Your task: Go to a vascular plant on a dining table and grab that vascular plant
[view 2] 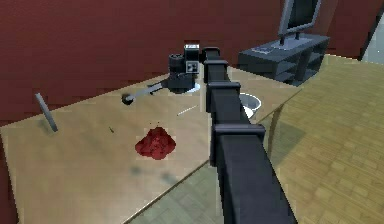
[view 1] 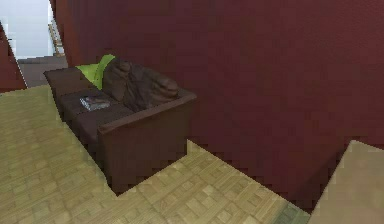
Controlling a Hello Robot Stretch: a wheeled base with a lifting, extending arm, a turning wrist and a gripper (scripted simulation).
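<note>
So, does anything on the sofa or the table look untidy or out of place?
Two things. A brown throw lies crumpled in a heap on the sofa, not folded. On the table, a red clump sits straight on the wood, no pot visible; plant or spill, I cannot tell.

The arm [view 2: 236,140] reaches well out, its hand [view 2: 135,96] turned toward the arm side view's left, holding nothing.

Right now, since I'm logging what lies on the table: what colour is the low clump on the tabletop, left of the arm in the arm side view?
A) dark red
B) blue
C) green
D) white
A: the clump lying on the pale table, left of the dark arm, is dark red.
</note>
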